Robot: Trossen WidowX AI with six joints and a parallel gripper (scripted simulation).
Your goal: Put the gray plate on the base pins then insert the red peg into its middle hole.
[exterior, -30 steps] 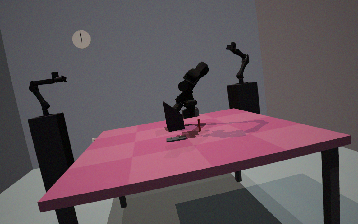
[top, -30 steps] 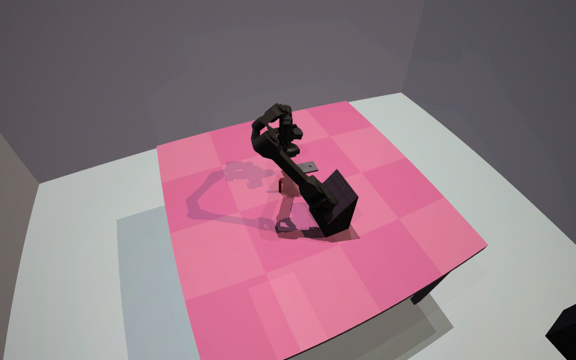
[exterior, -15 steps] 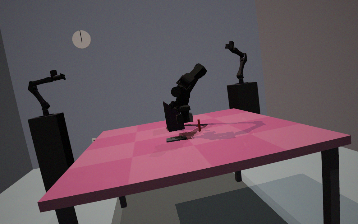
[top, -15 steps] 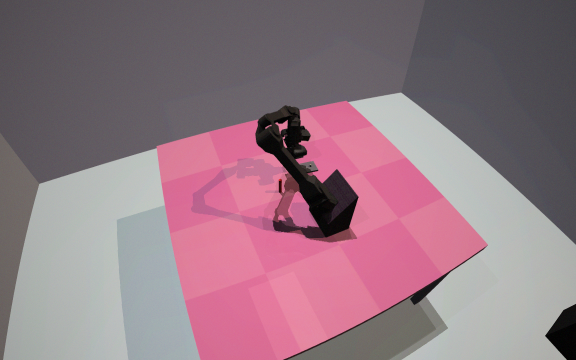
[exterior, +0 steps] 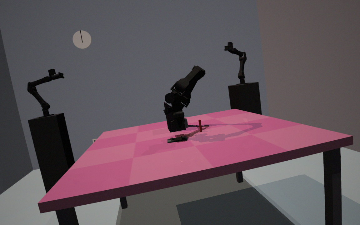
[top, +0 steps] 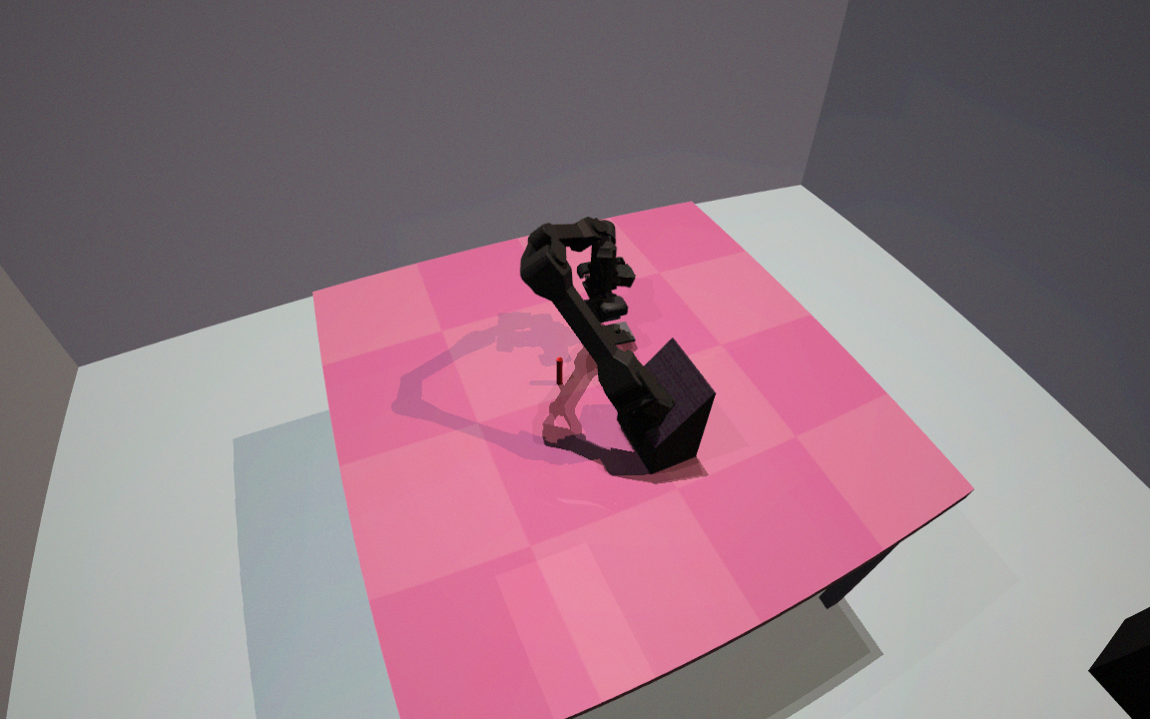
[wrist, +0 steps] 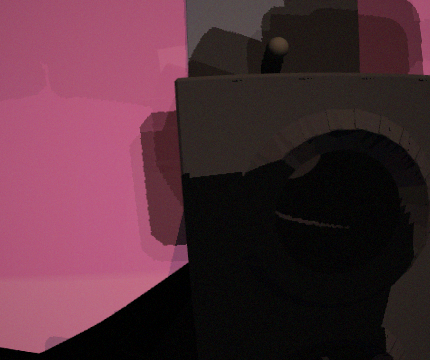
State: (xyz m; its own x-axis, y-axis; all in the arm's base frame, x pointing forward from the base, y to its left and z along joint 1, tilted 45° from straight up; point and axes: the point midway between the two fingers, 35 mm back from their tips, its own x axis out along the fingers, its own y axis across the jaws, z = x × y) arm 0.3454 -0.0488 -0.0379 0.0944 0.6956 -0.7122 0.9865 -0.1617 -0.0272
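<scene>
Clamped on the flat gray rectangular plate [wrist: 309, 114], the black gripper [top: 612, 295] should hold it level above the dark base's small round-tipped pin [wrist: 278, 46] before lowering, I judge.

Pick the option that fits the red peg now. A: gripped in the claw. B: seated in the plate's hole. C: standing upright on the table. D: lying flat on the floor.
C: the red peg stands upright on the pink table, alone; the gray plate is what is held.
</scene>
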